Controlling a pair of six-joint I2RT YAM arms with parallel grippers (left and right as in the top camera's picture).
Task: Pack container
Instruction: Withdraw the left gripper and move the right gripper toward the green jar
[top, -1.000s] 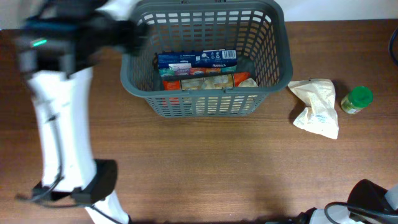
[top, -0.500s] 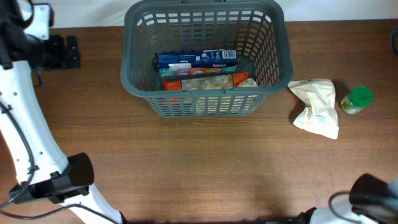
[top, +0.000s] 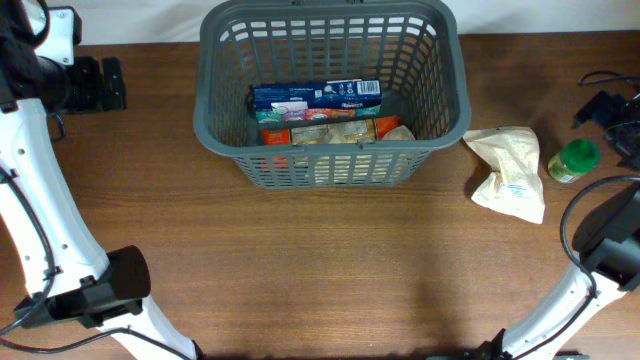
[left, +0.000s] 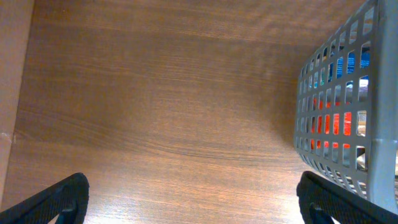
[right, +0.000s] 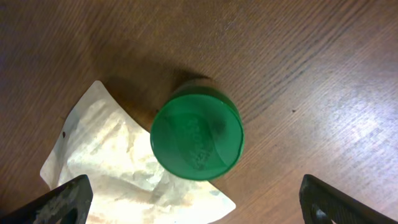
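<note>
Presently the right pincer (right: 205, 199) is held open over the green-lidded jar (right: 196, 137), the left pincer (left: 193, 199) spread beside the laundry basket (left: 336, 124).

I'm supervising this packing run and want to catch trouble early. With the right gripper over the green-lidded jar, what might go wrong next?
1. The white bag lies tight beside the jar, so the open right gripper may snag or drag it when closing.
2. Boxes already lie in the container, so the jar could land tilted on them and topple.
</note>
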